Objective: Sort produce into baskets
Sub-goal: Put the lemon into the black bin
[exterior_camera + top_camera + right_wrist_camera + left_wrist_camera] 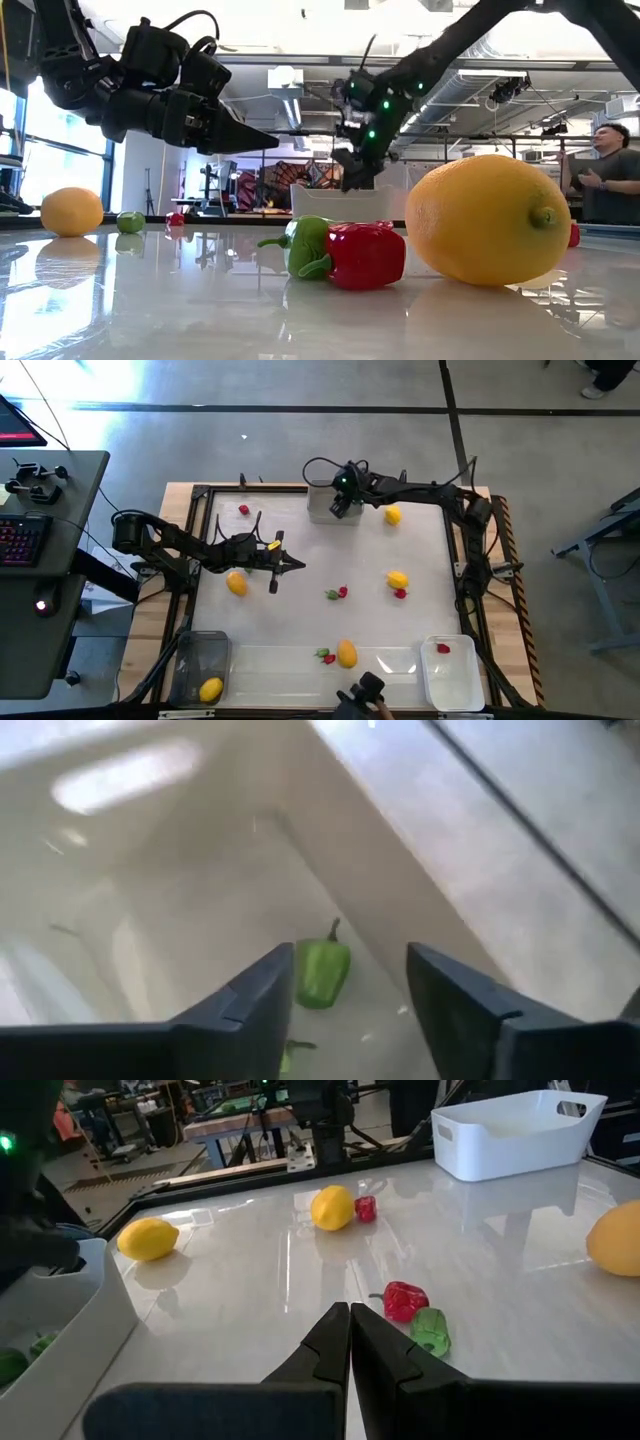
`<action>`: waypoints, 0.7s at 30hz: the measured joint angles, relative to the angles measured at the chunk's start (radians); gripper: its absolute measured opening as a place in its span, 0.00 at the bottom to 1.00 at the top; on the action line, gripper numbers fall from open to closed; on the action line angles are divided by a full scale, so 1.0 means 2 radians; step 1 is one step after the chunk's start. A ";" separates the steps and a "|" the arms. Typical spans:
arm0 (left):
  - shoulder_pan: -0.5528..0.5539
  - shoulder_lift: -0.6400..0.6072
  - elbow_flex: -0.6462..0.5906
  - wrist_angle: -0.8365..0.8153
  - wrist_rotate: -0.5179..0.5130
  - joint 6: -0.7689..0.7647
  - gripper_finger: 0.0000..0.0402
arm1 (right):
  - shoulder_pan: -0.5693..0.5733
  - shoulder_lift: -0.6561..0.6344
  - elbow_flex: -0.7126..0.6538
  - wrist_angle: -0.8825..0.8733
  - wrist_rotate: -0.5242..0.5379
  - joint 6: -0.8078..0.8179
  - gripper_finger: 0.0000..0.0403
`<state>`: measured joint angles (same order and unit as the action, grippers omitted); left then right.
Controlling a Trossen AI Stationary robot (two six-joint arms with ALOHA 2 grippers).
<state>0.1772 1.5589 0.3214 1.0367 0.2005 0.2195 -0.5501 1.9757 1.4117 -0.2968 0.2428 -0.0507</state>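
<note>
- Green pepper lay inside pale grey basket at far edge of desk.
- Right pincer hovered over that basket, fingers spread apart, holding nothing.
- Left pincer hung above desk near orange lemon, fingers pressed together, empty.
- Elsewhere: lemon in dark-tinted basket, strawberry in white basket, other pieces scattered on desk.

Three baskets: one dark, one grey, one white. Five lemons: four on the bench, one in the dark basket. Five red pieces, one in the white basket. Five green pieces: three on the bench, two in the grey basket.
</note>
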 joint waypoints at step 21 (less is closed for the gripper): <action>0.000 0.000 0.000 -0.023 -0.002 0.007 0.00 | 0.064 -0.115 -0.214 0.252 -0.018 -0.013 0.00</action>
<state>0.1772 1.5591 0.3214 0.9913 0.1974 0.2344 -0.4217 1.7447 0.9833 0.2068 0.2061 -0.0759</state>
